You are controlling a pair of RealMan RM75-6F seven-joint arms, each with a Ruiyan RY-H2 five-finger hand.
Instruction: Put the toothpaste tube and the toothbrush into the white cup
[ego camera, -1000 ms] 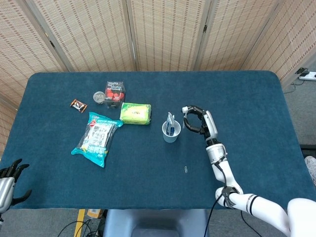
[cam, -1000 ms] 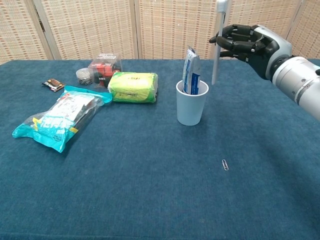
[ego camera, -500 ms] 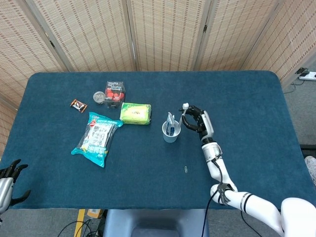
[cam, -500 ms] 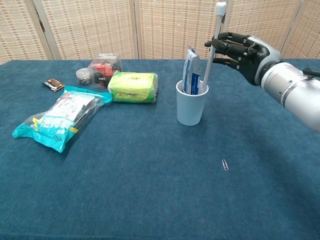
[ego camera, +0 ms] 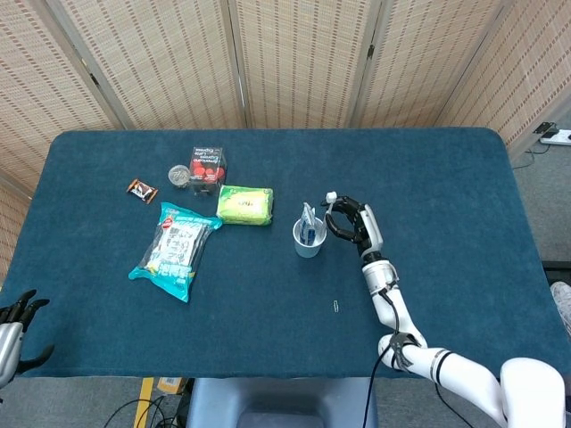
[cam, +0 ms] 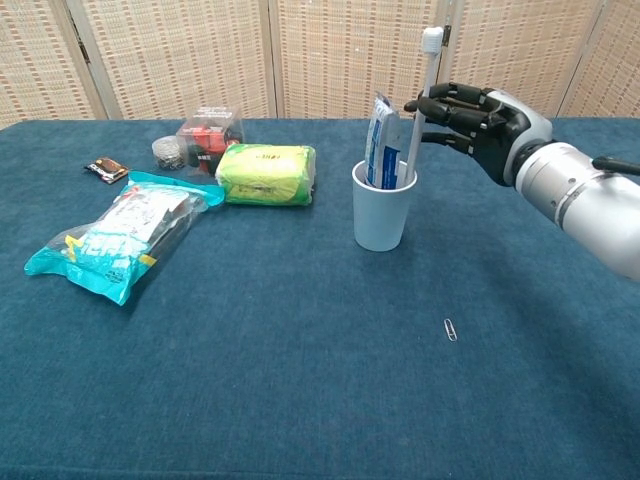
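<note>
Now the toothbrush [cam: 418, 105] stands with its lower end inside the white cup [cam: 383, 212], beside the toothpaste tube [cam: 382, 140]; a second ago it hung outside the rim. The right hand [cam: 470, 113] still pinches its handle. The cup sits mid-table. Only release remains, I judge. The left hand [ego camera: 12, 325] idles open off the near-left corner.

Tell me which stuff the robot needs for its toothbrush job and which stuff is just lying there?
Needed for the job:
white cup
toothpaste tube, standing in the cup
toothbrush, lower end in the cup, held by the right hand

Just lying there:
green packet
blue snack bag
red box
small dark wrapper
paperclip
</note>
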